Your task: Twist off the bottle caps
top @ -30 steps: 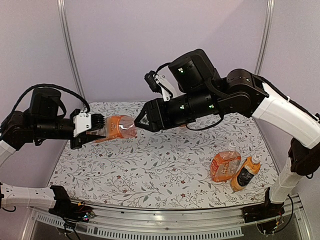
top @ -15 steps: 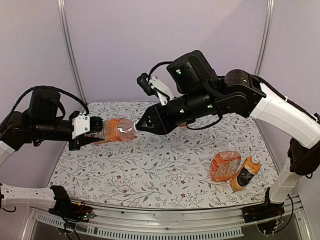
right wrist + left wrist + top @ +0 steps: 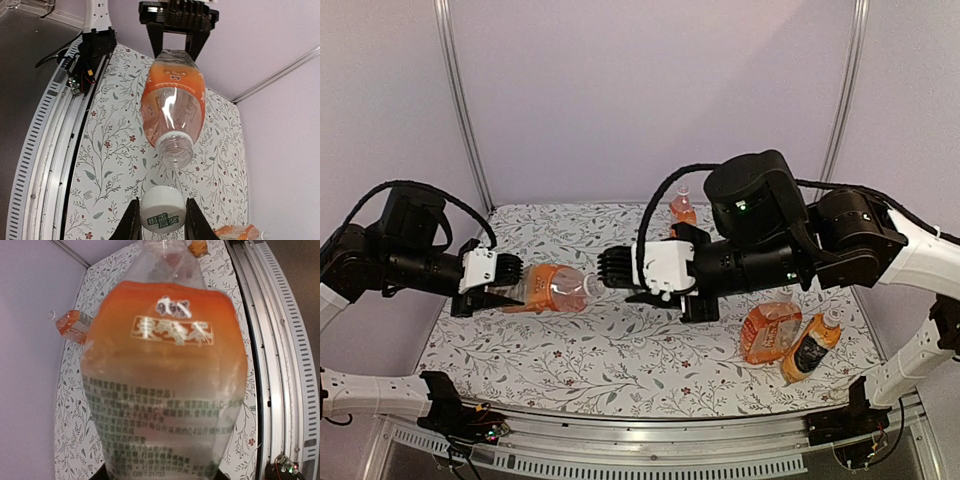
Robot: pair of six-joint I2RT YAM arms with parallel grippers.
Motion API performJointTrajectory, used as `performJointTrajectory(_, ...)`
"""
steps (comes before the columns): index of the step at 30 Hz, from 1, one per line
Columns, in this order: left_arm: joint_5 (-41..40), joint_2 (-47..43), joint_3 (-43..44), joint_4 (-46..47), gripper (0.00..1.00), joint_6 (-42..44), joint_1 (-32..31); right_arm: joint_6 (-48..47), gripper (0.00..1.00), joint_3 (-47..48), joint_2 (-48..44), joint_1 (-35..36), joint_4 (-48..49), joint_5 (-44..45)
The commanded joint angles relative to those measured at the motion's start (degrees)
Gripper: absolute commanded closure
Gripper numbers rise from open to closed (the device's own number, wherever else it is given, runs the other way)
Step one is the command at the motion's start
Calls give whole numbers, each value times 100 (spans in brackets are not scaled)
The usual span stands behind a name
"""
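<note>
White cap (image 3: 161,214) clamped in right hand (image 3: 604,270); left hand (image 3: 512,282) grips one bottle (image 3: 552,288) of four.

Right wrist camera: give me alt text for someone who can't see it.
The right gripper pinches a white screw cap with green print, just clear of the open neck of a bottle with an orange label. The left gripper holds that bottle by its base, over a floral table cover.

Blk arms (image 3: 790,250), white shells (image 3: 920,255); left gripper (image 3: 515,283) & right gripper (image 3: 603,268) white w/ blk ribbed fingers (image 3: 617,262); looped cables (image 3: 420,188).
</note>
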Motion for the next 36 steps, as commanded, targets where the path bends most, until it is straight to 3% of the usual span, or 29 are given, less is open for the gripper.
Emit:
performJointTrajectory(1,-513,-298,-285,1138,79,-808,301,471,100,-330,-18,-519,308,1061)
performJointTrajectory(5,-952,-609,-568,1946,79,-1725,701,1937,100,-624,592,-673,-46,1227)
performJointTrajectory(9,-477,-838,-639,1950,78,-2393,1049,2955,100,-954,1247,-719,-185,948)
performJointTrajectory(15,204,-1085,-852,1772,77,-2474,1207,3679,100,-750,2623,-717,-347,177)
performJointTrajectory(25,139,-1081,-796,1758,77,-2256,1227,4239,95,-624,3748,-682,-21,328)
performJointTrajectory(28,193,-1093,-821,1763,77,-2260,1230,4247,83,-658,3805,-682,27,211)
performJointTrajectory(31,205,-1068,-798,1756,77,-2244,1231,4254,47,-614,3821,-684,-98,195)
performJointTrajectory(36,370,-1035,-719,1711,77,-2237,1227,4351,20,-601,3414,-684,-239,742)
